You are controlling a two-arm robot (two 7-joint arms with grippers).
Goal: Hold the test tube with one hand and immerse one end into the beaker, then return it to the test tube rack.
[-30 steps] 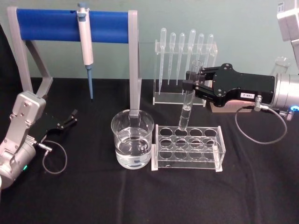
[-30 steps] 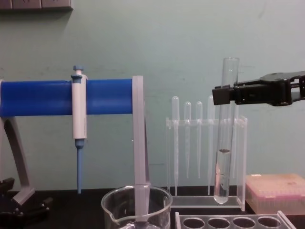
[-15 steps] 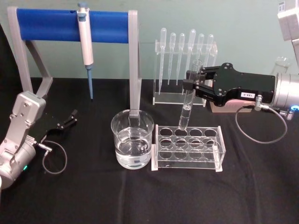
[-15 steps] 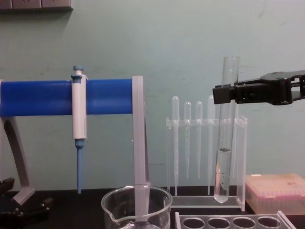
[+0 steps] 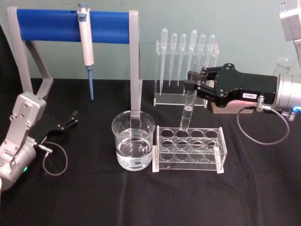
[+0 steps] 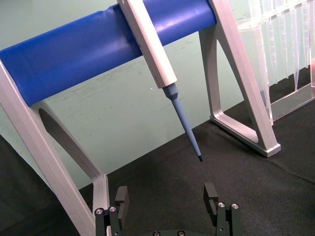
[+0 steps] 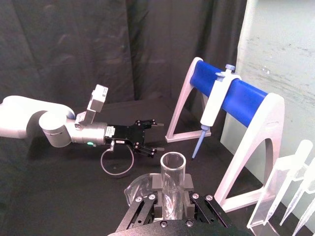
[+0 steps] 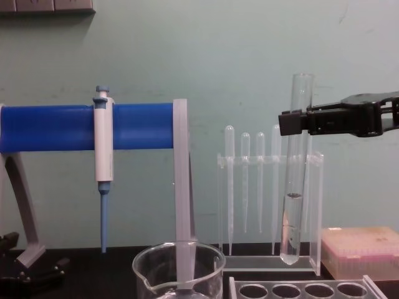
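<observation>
Nearest me, the beaker (image 5: 123, 155) stands part-filled with clear liquid, just beside the left end of the test tube rack (image 5: 188, 163), whose holes I see empty. Off to the left, the left gripper (image 5: 72, 118) lies idle on the black cloth with its fingers apart.

Above the rack's far row, the right gripper (image 5: 190, 80) is clamped on the test tube (image 5: 187, 110) just below its flared rim. The tube hangs close to upright, its rounded end clear of the holes, with a little liquid in its lower part.

I cannot tell whether the dip is done, so I plan for the carry to the beaker. I want the rounded end above the beaker's rim before I slide left. Then I centre it over the mouth and lower straight down, slowly, stopping short of the glass floor. The grip sits high, so any jerk would swing the bottom; I move gently and leave the clamp alone.

Behind, the pipettes (image 5: 186, 52) and the micropipette (image 5: 85, 42) stay out of my path.
</observation>
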